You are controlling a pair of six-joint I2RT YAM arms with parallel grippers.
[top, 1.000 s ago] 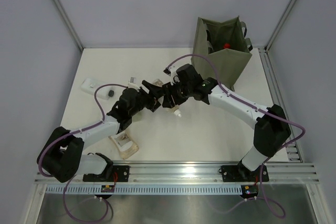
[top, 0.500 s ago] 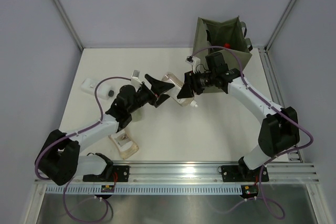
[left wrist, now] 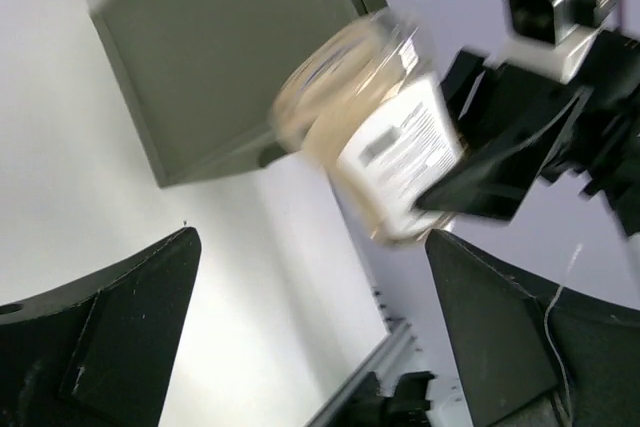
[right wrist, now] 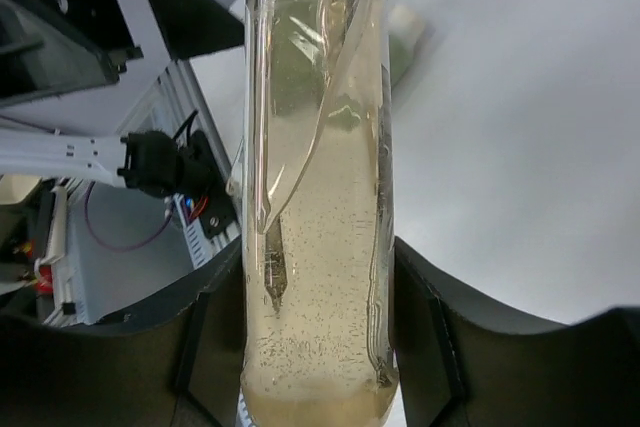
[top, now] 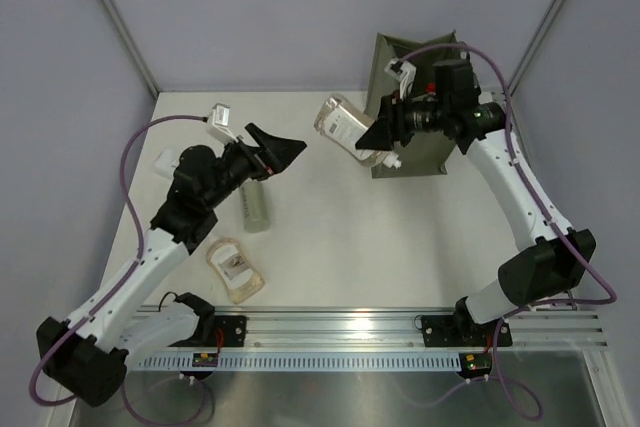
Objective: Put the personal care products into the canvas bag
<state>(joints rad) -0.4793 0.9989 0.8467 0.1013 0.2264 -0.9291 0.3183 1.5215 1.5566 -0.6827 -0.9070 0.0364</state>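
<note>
The right claw (top: 374,135) is clamped on a clear amber-liquid pouch (top: 340,124), raised off the surface (top: 330,247) — the canvas bag (top: 418,155) stands just behind the claw. The left claw (top: 283,150) is spread wide — a clear bottle (top: 257,205) lies below it.

The left arm (top: 150,250) reaches from its base toward 1 o'clock, and its wrist bends so that the left gripper (top: 283,152) points to 3 o'clock with its jaws spread wide. The right arm (top: 520,200) rises toward 11 o'clock. The right gripper (top: 375,135) points to 9 o'clock, facing the left one across a gap, its jaws clamped on a pouch (top: 343,124).
</note>
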